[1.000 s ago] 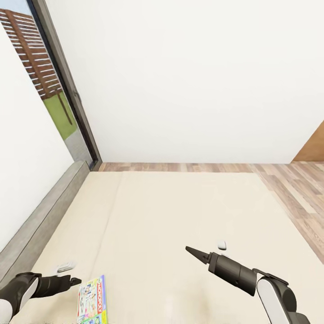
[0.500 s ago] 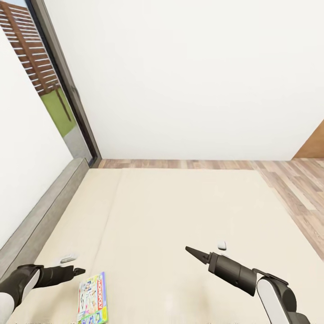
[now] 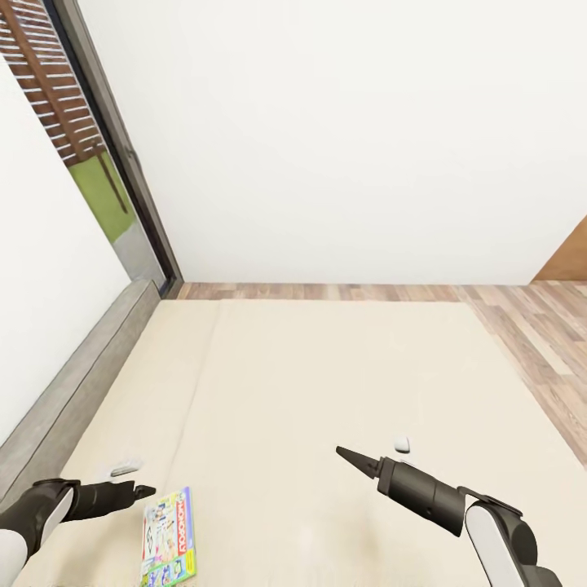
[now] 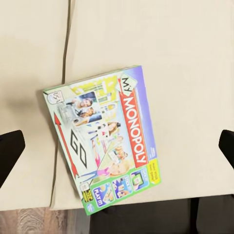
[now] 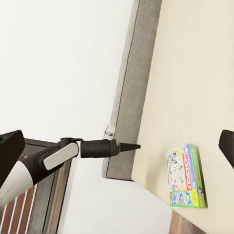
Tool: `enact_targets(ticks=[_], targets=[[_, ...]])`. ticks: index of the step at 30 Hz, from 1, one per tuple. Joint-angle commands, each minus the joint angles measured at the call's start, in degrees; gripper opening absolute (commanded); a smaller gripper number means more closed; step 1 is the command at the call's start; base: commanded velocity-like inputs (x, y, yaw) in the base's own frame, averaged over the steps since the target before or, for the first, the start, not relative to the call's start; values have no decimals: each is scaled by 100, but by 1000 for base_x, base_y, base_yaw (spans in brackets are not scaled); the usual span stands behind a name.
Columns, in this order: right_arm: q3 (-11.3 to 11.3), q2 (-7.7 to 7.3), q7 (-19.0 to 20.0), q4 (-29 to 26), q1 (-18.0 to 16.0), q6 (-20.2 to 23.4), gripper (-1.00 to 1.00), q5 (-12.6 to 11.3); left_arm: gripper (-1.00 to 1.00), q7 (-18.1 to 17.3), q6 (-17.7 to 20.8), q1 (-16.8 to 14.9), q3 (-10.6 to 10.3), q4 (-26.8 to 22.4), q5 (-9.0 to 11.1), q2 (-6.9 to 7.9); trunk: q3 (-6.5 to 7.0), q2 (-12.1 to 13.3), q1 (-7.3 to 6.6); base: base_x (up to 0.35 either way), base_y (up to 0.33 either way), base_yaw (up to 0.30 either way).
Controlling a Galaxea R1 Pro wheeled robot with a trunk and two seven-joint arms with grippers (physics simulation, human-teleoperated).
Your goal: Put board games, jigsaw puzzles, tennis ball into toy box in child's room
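The board game (image 3: 169, 538) is a flat box with bright pictures and the words "My Monopoly" on its lid. It lies flat on the bed (image 3: 326, 383), near the bed's edge closest to the robot. In the left wrist view the game (image 4: 105, 141) sits a bit crooked, with one corner close to the bed's edge, and brown wood floor shows past that edge.

The bed is big and cream colored. It looks smooth and soft, with a thin seam line running along it. A gray padded headboard (image 3: 73, 391) runs along the bed's left side, next to the white wall. Past the far end of the bed is a strip of wooden floor (image 3: 538, 342) made of long brown planks.

The left gripper (image 3: 140, 492) is dark and pointy. It hangs just beside the game, a little to its left, not touching it. In the left wrist view its two dark fingers (image 4: 9, 151) stand far apart, with the game between them.

The right gripper (image 3: 349, 456) hangs over the bare middle of the bed, well apart from the game. Its fingers (image 5: 9, 151) are spread wide too.
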Motion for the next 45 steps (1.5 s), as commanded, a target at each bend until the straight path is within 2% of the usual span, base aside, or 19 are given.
enact_targets(ticks=[1,18,26,29,30,34,40,45], targets=[[-5,0,15,-2,-4,30,100,-4,100,-29,46,-3,46,-6,-32,-6,-19,-11,3,0,0,0],[-7,-1,21,-20,-4,30,100,-12,100,7,-19,-3,38,-6,-44,-31,-179,-11,3,0,0,0],[48,-1,156,-44,-10,97,100,-40,100,4,-81,-3,33,-6,-46,-32,-254,-11,3,0,0,0],[63,0,475,-45,-12,99,100,-44,100,3,-84,-3,33,-6,-46,-36,-283,-11,3,0,0,0],[69,0,729,-45,-12,95,100,-43,100,3,-85,-3,33,-6,-46,-34,-292,-11,3,0,0,0],[75,0,1335,-46,-13,59,100,-41,100,3,-86,-3,33,-6,-46,-37,-330,-11,3,0,0,0],[66,-5,1643,-46,-6,37,100,-37,100,3,-86,-3,33,-6,-46,-40,-386,-11,3,0,0,0],[59,-8,1703,-46,-5,28,100,-33,100,3,-88,-3,33,-6,-43,-40,-433,-11,3,0,0,0]])
